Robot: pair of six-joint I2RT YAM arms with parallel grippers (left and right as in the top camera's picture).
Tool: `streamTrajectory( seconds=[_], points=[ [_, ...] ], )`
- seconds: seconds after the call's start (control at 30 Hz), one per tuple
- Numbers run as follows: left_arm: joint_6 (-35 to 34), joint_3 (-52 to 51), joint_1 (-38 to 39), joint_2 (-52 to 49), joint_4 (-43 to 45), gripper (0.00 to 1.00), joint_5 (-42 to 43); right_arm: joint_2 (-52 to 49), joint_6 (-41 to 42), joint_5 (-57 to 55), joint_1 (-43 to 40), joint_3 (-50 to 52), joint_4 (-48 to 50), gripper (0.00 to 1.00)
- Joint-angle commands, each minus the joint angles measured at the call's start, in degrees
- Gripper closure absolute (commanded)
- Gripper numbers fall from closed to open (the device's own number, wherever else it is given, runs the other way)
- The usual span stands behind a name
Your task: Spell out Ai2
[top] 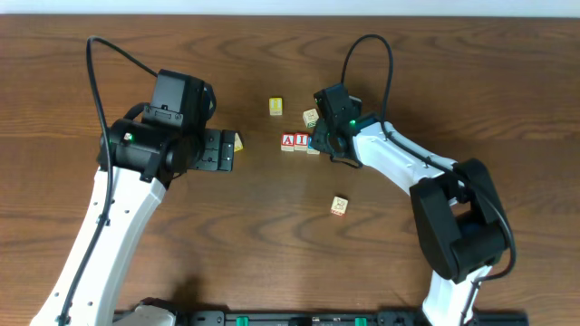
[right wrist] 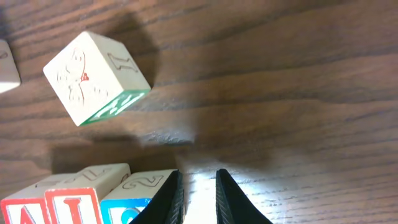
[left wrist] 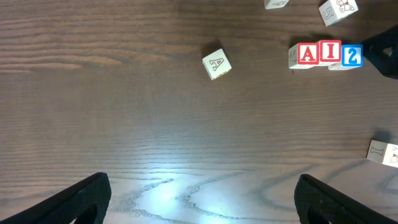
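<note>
Three blocks stand in a row reading A (top: 287,141), I (top: 300,141) and a blue 2 (top: 313,143). The left wrist view shows the same row as A (left wrist: 308,54), I (left wrist: 329,52), 2 (left wrist: 352,55). My right gripper (right wrist: 198,193) is shut to a narrow gap with nothing between the fingers. Its left finger rests against the right side of the 2 block (right wrist: 140,190). My left gripper (left wrist: 199,199) is wide open and empty over bare table, left of the row (top: 220,150).
Loose blocks lie about: a plain A block (left wrist: 216,64) near my left gripper, a yellow one (top: 275,106), a tilted green-edged one (right wrist: 96,78) just behind the row, and one (top: 339,206) toward the front.
</note>
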State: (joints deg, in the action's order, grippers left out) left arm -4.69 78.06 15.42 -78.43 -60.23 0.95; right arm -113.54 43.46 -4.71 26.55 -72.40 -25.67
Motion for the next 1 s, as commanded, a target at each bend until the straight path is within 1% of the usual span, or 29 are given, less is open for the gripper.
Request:
streamTrajectory(
  seconds=[0.0, 0.1, 0.17, 0.23, 0.27, 0.3, 0.33, 0.37, 0.43, 0.63, 0.73, 0.77, 0.83, 0.9, 0.97],
  points=[
    [-0.63, -0.17, -0.02, -0.22, -0.24, 0.04, 0.13, 0.04, 0.04, -4.76, 0.02, -0.17, 0.66, 0.82],
    [-0.42, -0.17, -0.02, -0.2, -0.26, 0.05, 0.13, 0.83, -2.64, -5.4, -2.03, -1.92, 0.74, 0.79],
    [-0.44, -0.17, -0.02, -0.07, -0.28, 0.05, 0.17, 2.45, -5.03, -5.33, -3.76, -3.58, -0.33, 0.75],
    [-0.42, -0.15, -0.02, 0.57, -0.37, 0.05, 0.22, 4.9, -7.41, -5.18, -5.44, -5.18, -2.58, 0.69],
    [-0.17, -0.11, 0.0, 1.36, -0.35, 0.05, 0.28, 6.56, -9.31, -4.85, -6.25, -5.86, -3.85, 0.58],
    [0.48, 0.04, -0.02, 2.05, -0.2, 0.04, 0.55, 8.46, -11.74, -4.09, -6.93, -6.19, -4.68, 0.38],
    [1.07, 0.44, 0.0, 3.19, 0.09, 0.05, 0.61, 10.91, -13.7, -3.54, -7.52, -6.23, -5.46, 0.14],
    [1.44, 0.83, 0.0, 4.13, 0.39, 0.05, 0.63, 12.39, -14.51, -3.52, -7.76, -6.23, -6.01, 0.08],
    [2.05, 2.03, -0.02, 6.19, 1.14, 0.04, 0.61, 16.46, -17.62, -3.54, -7.98, -6.23, -7.41, 0.01],
    [4.74, 8.39, -0.02, 14.99, 1.97, 0.05, 0.96, 31.65, -30.27, -3.39, -6.21, -6.25, -15.39, 0.01],
    [8.33, 10.54, -0.02, 19.08, 1.88, 0.05, 3.69, 39.5, -34.93, -3.32, -4.66, -6.25, -18.91, 0.01],
    [9.2, 11.32, -0.02, 21.64, 1.64, 0.05, 4.57, 44.13, -38.07, -3.34, -3.41, -6.25, -20.61, 0.01],
    [9.25, 11.61, -0.02, 24.85, 1.16, 0.05, 4.7, 49.79, -42.27, -3.37, -1.66, -6.25, -22.62, 0.01],
    [10.03, 11.69, -0.02, 28.0, -0.26, 0.04, 5.27, 54.86, -44.52, -3.39, 0.02, -6.25, -24.39, 0.01],
    [13.7, 11.69, -0.02, 31.65, -1.95, 0.05, 7.69, 60.24, -44.89, -3.37, 1.57, -6.25, -26.16, 0.01]
  ],
)
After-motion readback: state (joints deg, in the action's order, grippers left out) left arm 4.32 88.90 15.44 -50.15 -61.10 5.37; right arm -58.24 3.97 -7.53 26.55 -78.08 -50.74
